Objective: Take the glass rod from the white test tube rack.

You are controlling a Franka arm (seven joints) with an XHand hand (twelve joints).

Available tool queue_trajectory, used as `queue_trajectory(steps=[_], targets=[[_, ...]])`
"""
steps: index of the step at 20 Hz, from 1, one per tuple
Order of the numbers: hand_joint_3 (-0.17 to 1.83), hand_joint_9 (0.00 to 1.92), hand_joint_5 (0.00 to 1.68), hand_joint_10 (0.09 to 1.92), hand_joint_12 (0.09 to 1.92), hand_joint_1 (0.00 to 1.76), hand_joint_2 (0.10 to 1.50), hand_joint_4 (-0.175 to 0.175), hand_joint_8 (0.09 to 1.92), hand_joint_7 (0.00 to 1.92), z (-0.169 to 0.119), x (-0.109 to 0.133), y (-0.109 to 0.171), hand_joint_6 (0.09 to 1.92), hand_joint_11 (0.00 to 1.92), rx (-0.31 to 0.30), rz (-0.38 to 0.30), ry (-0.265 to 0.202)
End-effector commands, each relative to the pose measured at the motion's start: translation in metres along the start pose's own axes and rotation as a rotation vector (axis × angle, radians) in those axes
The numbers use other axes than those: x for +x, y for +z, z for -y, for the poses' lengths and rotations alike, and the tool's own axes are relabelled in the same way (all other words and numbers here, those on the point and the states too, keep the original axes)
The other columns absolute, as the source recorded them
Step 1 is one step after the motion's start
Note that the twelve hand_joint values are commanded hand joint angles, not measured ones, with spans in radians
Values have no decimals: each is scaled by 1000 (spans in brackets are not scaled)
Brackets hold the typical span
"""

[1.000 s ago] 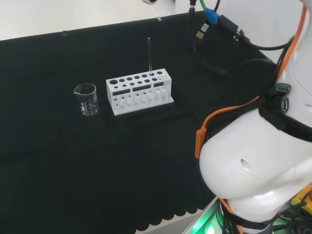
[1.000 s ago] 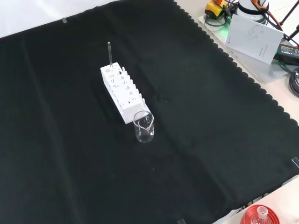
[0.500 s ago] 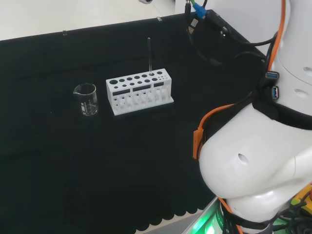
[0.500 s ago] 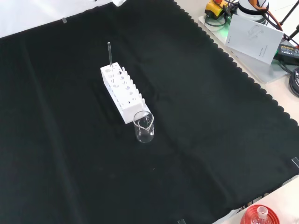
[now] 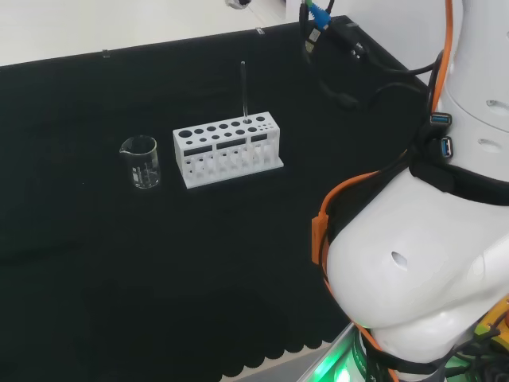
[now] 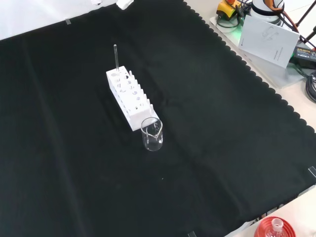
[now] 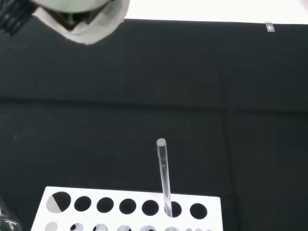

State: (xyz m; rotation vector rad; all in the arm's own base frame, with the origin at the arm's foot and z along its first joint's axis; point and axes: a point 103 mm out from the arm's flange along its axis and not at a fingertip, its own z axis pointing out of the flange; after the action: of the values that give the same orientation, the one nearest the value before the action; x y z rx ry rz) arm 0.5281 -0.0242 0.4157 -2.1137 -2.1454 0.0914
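A white test tube rack [image 5: 227, 147] stands on the black cloth, seen end-on in the front view [image 6: 129, 98]. A clear glass rod [image 5: 244, 91] stands upright in a hole near the rack's right end in the head view; in the front view the rod [image 6: 116, 58] rises from the rack's far end. A small white part of the hand [image 6: 124, 4] shows at the front view's top edge, well above and beyond the rod. The wrist view looks down on the rod [image 7: 164, 178] and rack [image 7: 130, 207], with a blurred white part of the hand [image 7: 82, 17] apart from both.
A small clear beaker [image 5: 141, 161] stands just left of the rack in the head view, in front of it in the front view [image 6: 152, 134]. A flask on a red ribbed stand [image 6: 274, 228] sits at the cloth's near edge. The arm's white links [image 5: 421, 263] and cables [image 5: 342, 48] stand right.
White parts of the hand have come into the front view's top edge. The arm's links and cables have shifted in the head view. Rack, rod and beaker have not moved.
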Motion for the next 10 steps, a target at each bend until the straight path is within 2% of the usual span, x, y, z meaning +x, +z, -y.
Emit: queue_trajectory(steps=[1,10], targets=[[708,1014,743,641,1191,921,570,-175,751,922,-7,-4,35,908,865,61,-11,-14],[714,1022,752,639,1189,915,570,-175,750,932,-15,-9,56,912,882,83,-25,-12]])
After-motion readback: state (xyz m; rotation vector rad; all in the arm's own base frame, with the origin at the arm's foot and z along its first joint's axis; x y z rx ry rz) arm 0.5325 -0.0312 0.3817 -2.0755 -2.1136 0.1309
